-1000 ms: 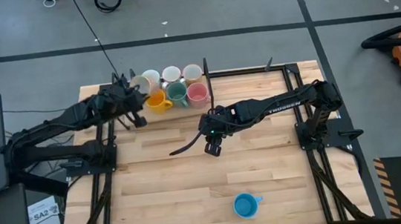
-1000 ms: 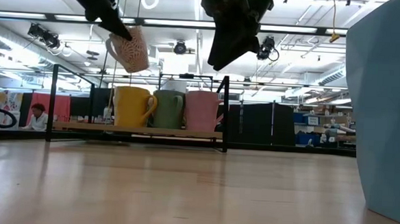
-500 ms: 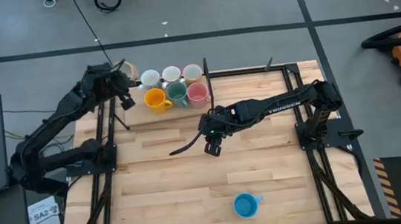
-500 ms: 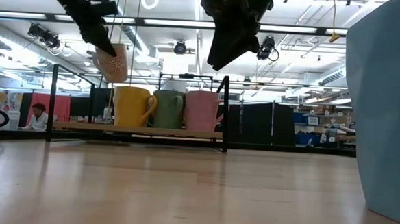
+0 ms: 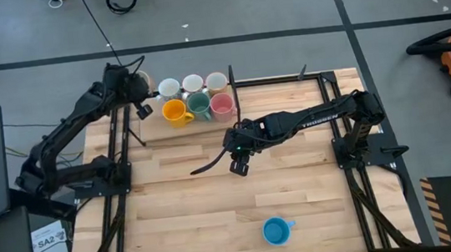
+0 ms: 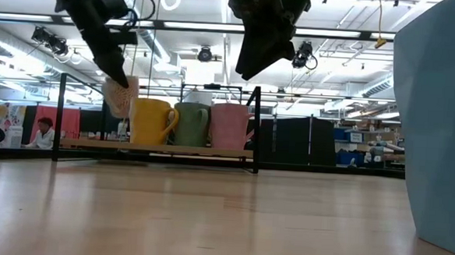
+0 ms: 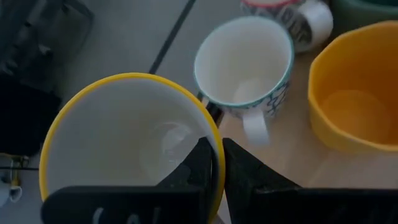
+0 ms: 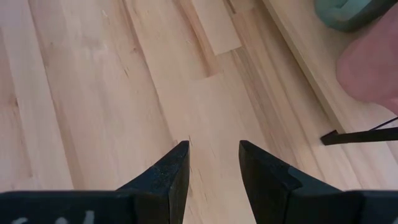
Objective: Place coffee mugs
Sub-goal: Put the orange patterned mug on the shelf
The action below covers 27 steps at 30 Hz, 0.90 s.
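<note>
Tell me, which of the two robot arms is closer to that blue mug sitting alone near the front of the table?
The right. The right gripper hangs open over mid-table, up-table of the blue mug. The left gripper is far off at the back-left corner, holding a cream mug.

Jaws pinch yellow-rimmed mug [image 7: 124, 143] beside white mug [image 7: 244, 65].

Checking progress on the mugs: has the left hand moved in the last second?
Yes. The left hand, gripping a yellow-rimmed mug, moved back-left, away from the orange mug.
</note>
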{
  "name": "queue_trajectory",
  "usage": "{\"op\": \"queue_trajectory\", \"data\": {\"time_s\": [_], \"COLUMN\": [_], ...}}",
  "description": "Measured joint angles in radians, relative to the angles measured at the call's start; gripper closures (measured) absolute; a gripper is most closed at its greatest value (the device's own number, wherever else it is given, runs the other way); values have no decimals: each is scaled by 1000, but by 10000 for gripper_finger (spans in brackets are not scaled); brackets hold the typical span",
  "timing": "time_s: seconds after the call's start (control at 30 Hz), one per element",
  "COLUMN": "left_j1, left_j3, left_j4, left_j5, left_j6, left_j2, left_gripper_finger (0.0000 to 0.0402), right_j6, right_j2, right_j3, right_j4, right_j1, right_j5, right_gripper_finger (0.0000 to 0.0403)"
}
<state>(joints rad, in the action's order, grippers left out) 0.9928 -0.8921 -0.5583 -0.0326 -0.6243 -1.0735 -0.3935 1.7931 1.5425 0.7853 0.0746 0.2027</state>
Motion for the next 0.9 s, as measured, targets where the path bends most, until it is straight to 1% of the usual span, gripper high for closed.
{"op": "queue_trajectory", "data": {"time_s": [0.17,0.37,0.5,0.6,0.9], "left_j1": [-1,-1,-1,-1,-1], "left_j3": [0,-1,-1,-1,-1], "left_j4": [-27,-71,-95,-120,-144], "left_j5": [8,22,30,55,57], "left_j6": [10,12,16,18,19], "left_j2": [-51,-85,-86,-86,-86], "left_gripper_finger": [373,373,373,371,363], "right_j6": [0,0,1,3,3], "right_j2": [0,0,0,0,0], "right_j3": [0,0,0,0,0], "right_j4": [-1,-1,-2,-2,-2], "right_j1": [0,0,0,0,0], "right_j5": [0,0,0,0,0], "right_gripper_finger": [258,258,258,258,258]}}
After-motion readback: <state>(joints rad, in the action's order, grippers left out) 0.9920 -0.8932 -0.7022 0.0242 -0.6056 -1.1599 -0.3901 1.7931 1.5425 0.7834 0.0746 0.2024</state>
